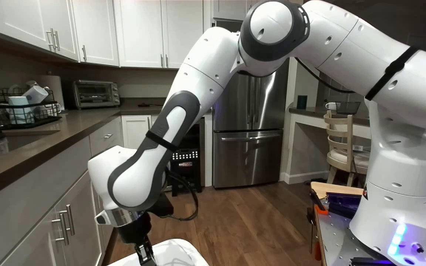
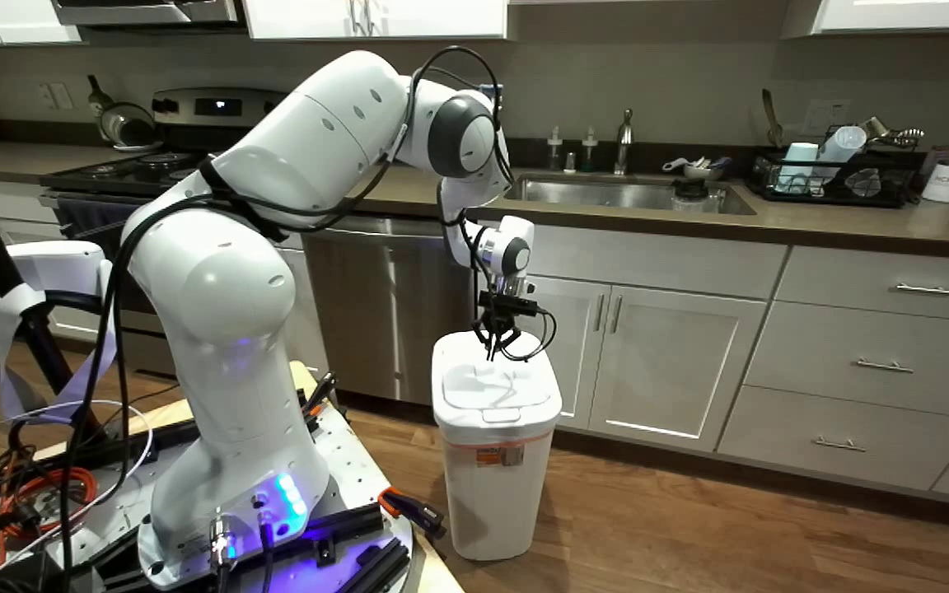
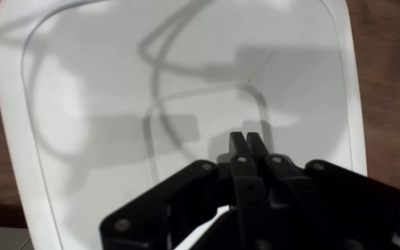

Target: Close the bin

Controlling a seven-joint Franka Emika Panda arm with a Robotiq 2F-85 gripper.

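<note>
I see the bin [image 2: 495,494] on the floor [image 2: 689,527]; in an exterior view its lid [image 2: 479,394] lies flat across the top. My gripper [image 3: 245,134] points down over that lid, its two fingers [image 3: 237,143] pressed together side by side. I can't tell whether they touch the lid. From the wrist view, the lid fills the space inside the bin's pale rim [image 3: 17,121], with shadows [image 3: 290,73] cast across it. Behind the bin, in an exterior view, I have the dishwasher [image 2: 392,305] and the cabinets [image 2: 676,362]. My arm [image 2: 318,136] arches over to the bin from a bench [image 2: 359,461] near it. The fridge [image 1: 248,159] stands well apart from the bin, across the floor.
</note>
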